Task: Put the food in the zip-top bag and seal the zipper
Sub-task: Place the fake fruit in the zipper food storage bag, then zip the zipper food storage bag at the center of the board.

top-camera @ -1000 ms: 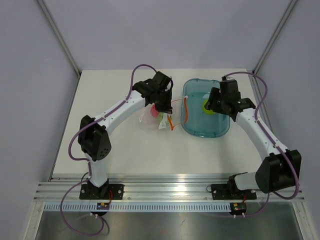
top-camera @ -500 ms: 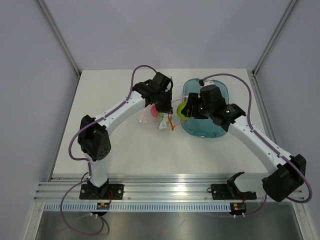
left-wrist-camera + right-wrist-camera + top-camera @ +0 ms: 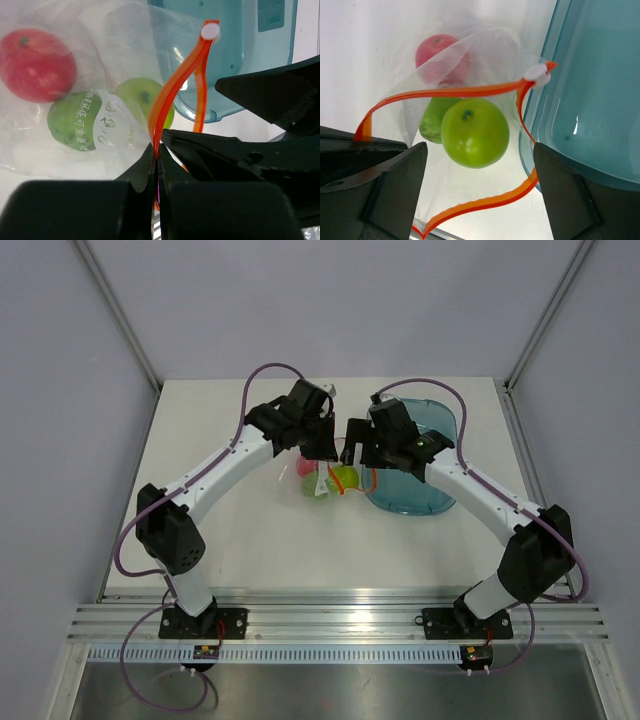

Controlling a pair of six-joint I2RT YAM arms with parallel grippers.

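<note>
The left arm (image 3: 225, 465) stretched far out, and its left gripper (image 3: 156, 160) was pinched shut on the zipper (image 3: 170, 95) of the zip-top bag (image 3: 115, 115). The right arm (image 3: 470, 485) was bent over. The right gripper (image 3: 355, 458) was wide open above a green apple (image 3: 475, 132) in the bag's mouth, at 9 o'clock from the teal tray (image 3: 430, 500).

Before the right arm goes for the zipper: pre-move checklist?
1. Red fruit and one green apple deep in the zip-top bag: ok.
2. Second green apple clear of the zipper: it sits right at the mouth, cannot tell.
3. Left jaws shut on the zipper: ok.
4. Right jaws open, holding nothing: ok.
5. Slider tab uncovered, at the mouth's end by the tray: ok.
6. Mouth sealed: gaping open, not ok.
</note>
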